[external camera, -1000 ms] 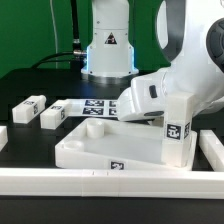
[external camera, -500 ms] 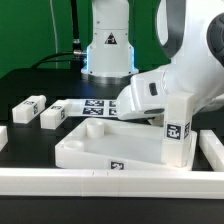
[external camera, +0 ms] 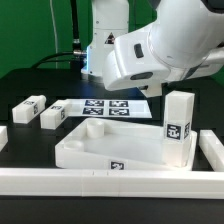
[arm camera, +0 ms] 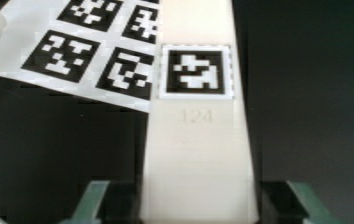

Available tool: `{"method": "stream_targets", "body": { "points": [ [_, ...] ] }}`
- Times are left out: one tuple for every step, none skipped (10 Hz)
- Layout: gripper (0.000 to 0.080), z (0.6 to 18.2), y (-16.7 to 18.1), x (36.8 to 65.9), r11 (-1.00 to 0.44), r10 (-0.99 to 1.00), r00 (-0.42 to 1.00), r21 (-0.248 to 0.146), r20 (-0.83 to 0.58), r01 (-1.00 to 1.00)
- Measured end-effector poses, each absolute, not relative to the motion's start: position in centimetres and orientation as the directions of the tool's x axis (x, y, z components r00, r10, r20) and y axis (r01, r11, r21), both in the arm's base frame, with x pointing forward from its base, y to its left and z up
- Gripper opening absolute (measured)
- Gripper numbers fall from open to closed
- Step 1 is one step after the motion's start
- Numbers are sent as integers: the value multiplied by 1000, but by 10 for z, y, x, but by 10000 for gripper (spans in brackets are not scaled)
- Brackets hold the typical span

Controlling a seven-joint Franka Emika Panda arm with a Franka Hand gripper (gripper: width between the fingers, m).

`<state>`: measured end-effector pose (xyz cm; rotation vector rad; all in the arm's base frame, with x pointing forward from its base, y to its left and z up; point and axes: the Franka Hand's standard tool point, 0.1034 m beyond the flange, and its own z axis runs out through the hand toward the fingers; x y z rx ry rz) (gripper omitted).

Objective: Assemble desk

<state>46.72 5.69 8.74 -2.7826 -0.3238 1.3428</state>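
The white desk top lies on the black table with its raised rim up. One white leg block stands upright at its corner on the exterior view's right, tag facing the camera. Two more leg blocks lie on the table at the exterior view's left. In the wrist view my gripper is closed on another leg block, held in the air, with one finger on each side of it. The finger pads press on both sides. My fingers are hidden behind the arm in the exterior view.
The marker board lies behind the desk top and also shows in the wrist view. A long white border rail runs along the front and another stands at the exterior view's right. The robot base is at the back.
The arm has lifted up and away from the upright leg. The leg stays standing at the desk top's corner.
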Motion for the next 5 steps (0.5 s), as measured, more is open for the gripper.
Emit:
{"method": "stream_targets", "body": {
  "points": [
    [290,86,57,471,-977,204,628,-119,-751,175],
    [290,87,57,471,-978,203,627,-119,-752,174],
    [290,90,52,476,-975,218,638,-131,-738,181],
    [290,103,47,491,-972,230,691,-134,-685,191],
    [290,123,39,501,-970,242,734,-138,-634,200]
  ]
}}
